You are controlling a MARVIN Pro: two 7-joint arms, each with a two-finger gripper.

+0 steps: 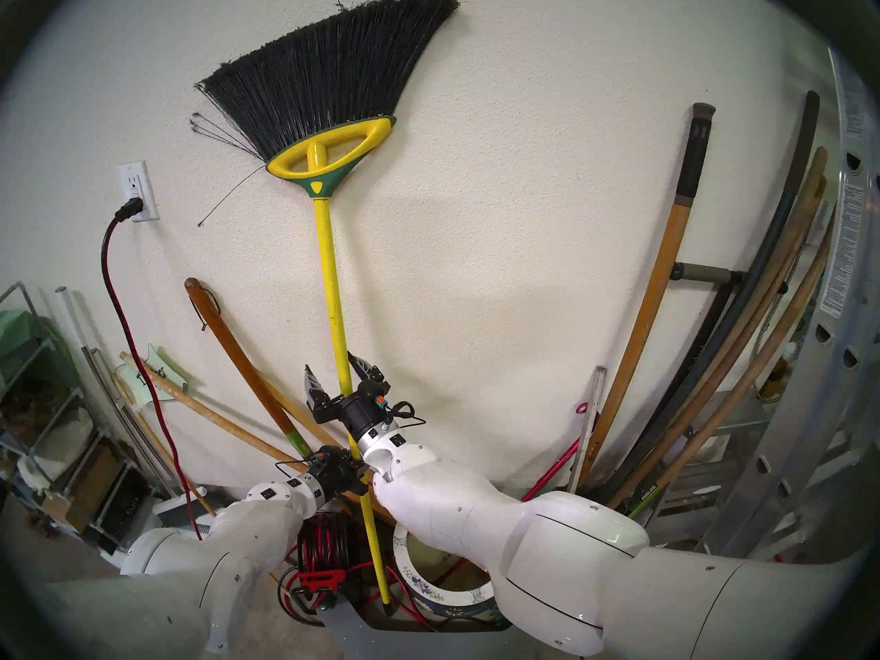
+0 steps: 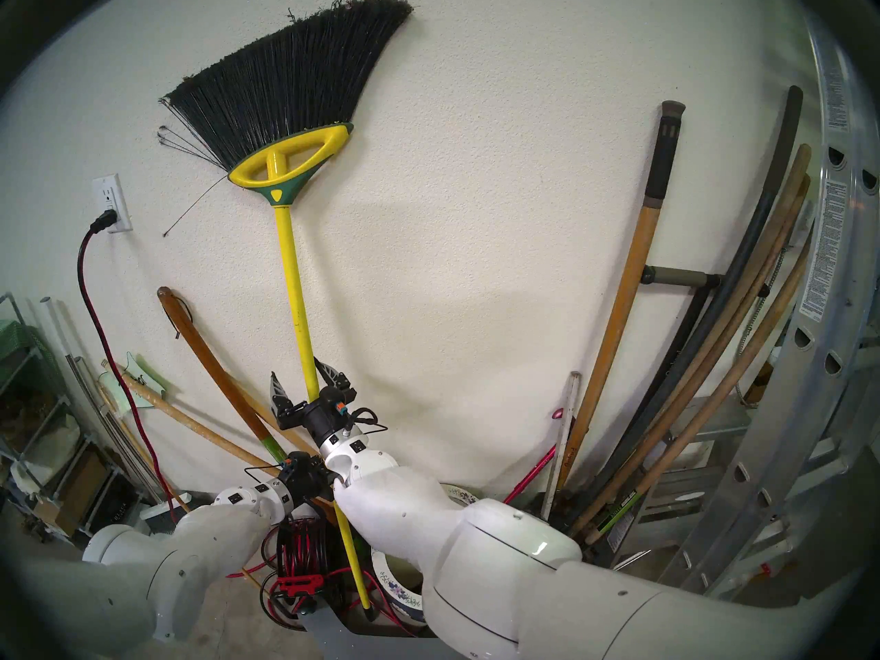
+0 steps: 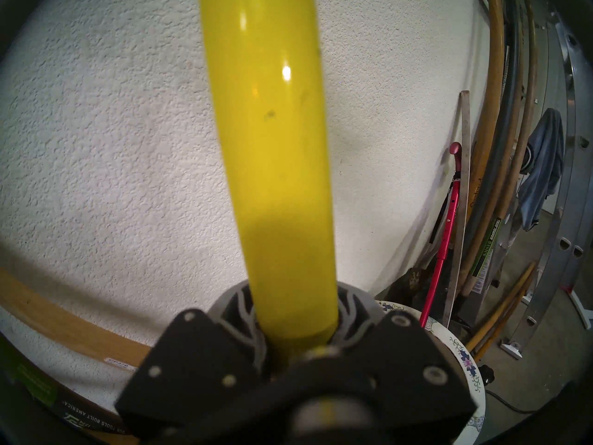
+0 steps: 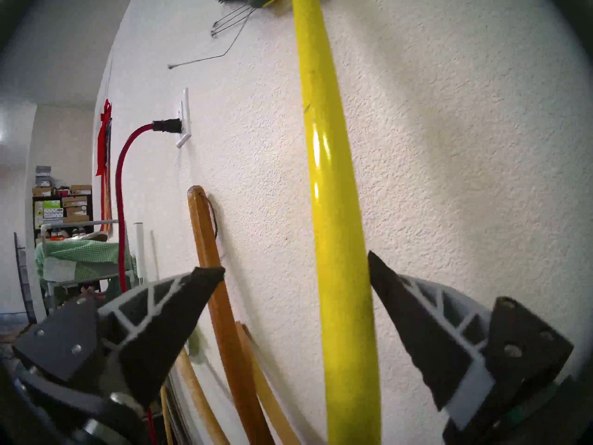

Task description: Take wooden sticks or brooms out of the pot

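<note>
- Broom (image 1: pixel 333 283) stands upright w/ bristles up against the wall (image 1: pixel 500 216); its black tip at the pole's bottom sits outside the pot (image 1: pixel 447 597), just left of the rim, near the cord reel (image 1: pixel 324 544).
- Can't tell what the tip rests on: dark clutter there.
- Pot mostly hidden behind the right arm; only part of the flowered rim shows, inside barely visible.
- Left gripper (image 1: pixel 355 473): fingers clamped on the yellow pole, low down. In head views they're largely hidden by the right wrist; left wrist view shows them pressed to both sides of the pole.
- Right gripper (image 1: pixel 340 378): higher on the pole, fingers apart, pole between them w/ a gap only on the left in the right wrist view, right fingertip right at the pole's edge.
- Bristle top is cut close to the frame edge in head views; right wrist view shows only a sliver of the broom head.
- Writing: a handle at bottom left of left wrist view reads "OUR TOOLS BUILT AMERICA", upside down; a green label (image 3: pixel 487 245) on a handle at right, partly legible, "TRUE TEMPER".
- Ladder (image 1: pixel 838 311) stickers have small print, too fine to read.
</note>
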